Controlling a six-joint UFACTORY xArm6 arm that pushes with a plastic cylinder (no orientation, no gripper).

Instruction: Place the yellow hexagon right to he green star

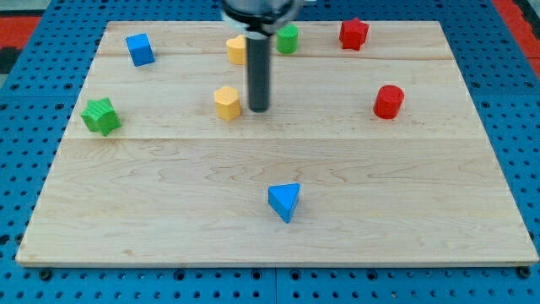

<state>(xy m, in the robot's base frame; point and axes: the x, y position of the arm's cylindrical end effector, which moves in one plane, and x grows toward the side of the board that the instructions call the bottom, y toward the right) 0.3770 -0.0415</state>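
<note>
Rod tip (no gripper, nothing held) just right of yellow hexagon; green star well left of hexagon. Approach step; next: push hexagon leftward, stop short of star.

Yellow block part-hidden behind rod

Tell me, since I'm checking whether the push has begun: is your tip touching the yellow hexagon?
Apart. The camera view shows a thin strip of bare board between my tip and the yellow hexagon, which sits just to the view's left.
</note>
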